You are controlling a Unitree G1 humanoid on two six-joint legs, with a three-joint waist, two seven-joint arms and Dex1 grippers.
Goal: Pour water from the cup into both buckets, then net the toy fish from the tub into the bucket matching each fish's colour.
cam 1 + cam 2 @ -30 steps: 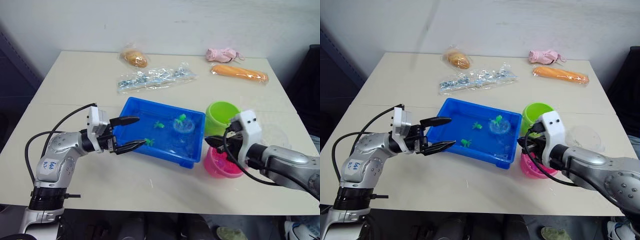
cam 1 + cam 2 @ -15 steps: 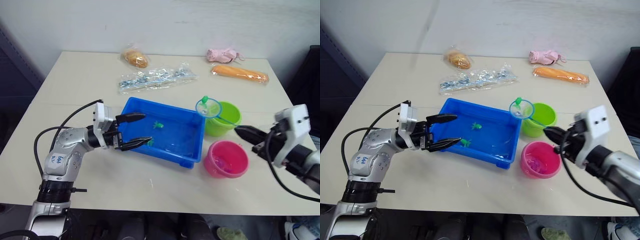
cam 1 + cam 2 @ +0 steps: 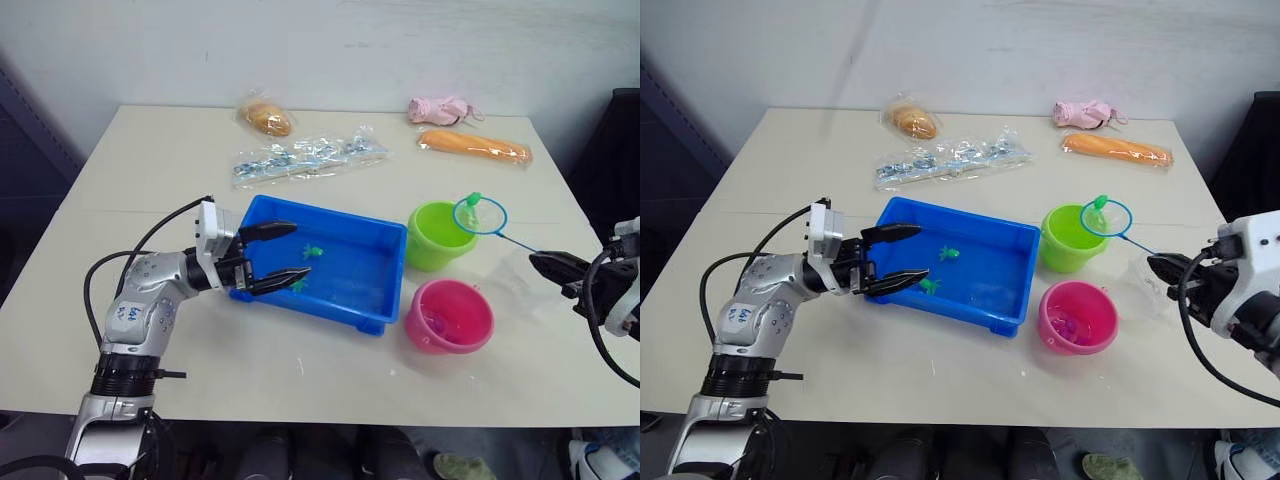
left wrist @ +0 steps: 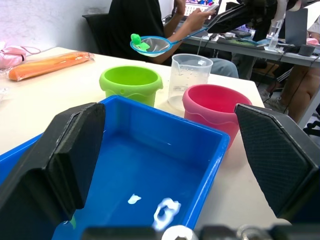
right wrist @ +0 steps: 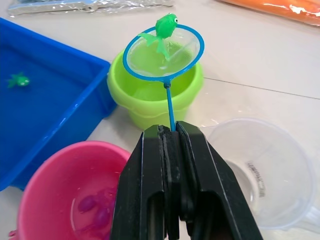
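Nearest the table's (image 3: pixel 300 380) front edge, toward its right side, the pink bucket (image 3: pixel 449 316) is seen standing upright, with several small pink fish (image 5: pixel 95 210) lying in the water at its bottom. Just beside it, toward the right edge, the clear cup (image 5: pixel 272 172) is set upright on the table. The right end effector (image 5: pixel 172 145) is held above the right edge, clenched on the thin handle of the net (image 3: pixel 481 215). The net's blue hoop is held over the far-right rim of the green bucket (image 3: pixel 438 234), and a green fish (image 5: pixel 164 29) is perched on the hoop's far rim. The green bucket stands just behind the pink one, near the tub's right end.

At the table's middle the blue tub (image 3: pixel 385 290) is placed, with water and two green fish (image 3: pixel 312 252) in its left half. The left end effector (image 3: pixel 285 252) is held released at the tub's left end, both fingers reaching in past the rim over the water, touching nothing.

Along the far edge, four bagged items are laid: a clear packet (image 3: pixel 300 156), a brown lump (image 3: pixel 266 117), an orange one (image 3: pixel 475 146) and a pink one (image 3: pixel 441 108).
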